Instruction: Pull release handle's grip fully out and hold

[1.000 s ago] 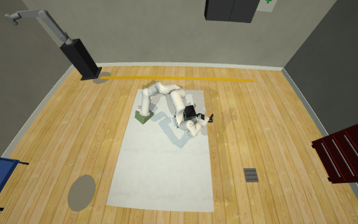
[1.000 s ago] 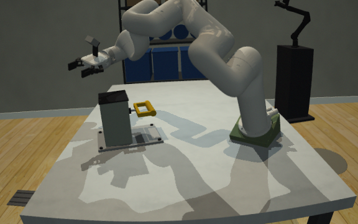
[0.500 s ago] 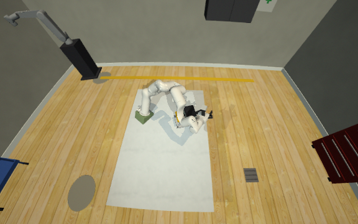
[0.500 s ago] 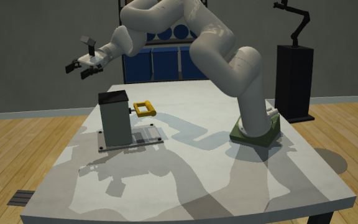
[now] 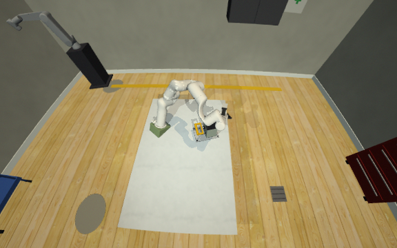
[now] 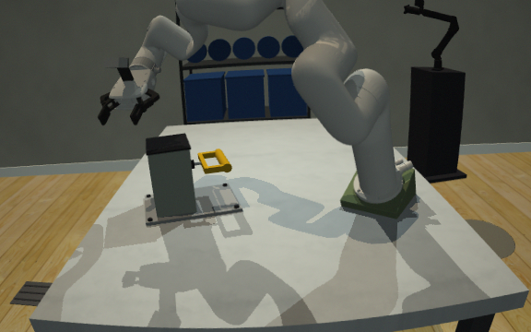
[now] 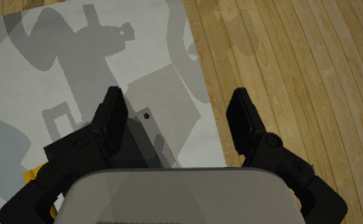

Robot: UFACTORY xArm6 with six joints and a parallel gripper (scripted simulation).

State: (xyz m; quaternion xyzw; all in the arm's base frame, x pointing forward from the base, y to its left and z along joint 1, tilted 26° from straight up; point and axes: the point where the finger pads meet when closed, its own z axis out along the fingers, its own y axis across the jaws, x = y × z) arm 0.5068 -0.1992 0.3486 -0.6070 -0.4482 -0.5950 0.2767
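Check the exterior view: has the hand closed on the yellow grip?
No. The hand hangs open in the air above the housing, well apart from the grip.

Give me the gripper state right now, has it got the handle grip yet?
Gripper: open, holding nothing, in the air above the housing; the yellow grip is untouched.

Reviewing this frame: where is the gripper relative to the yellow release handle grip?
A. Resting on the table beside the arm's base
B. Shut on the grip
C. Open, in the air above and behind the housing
C. The gripper hangs open above the housing, apart from the yellow grip.
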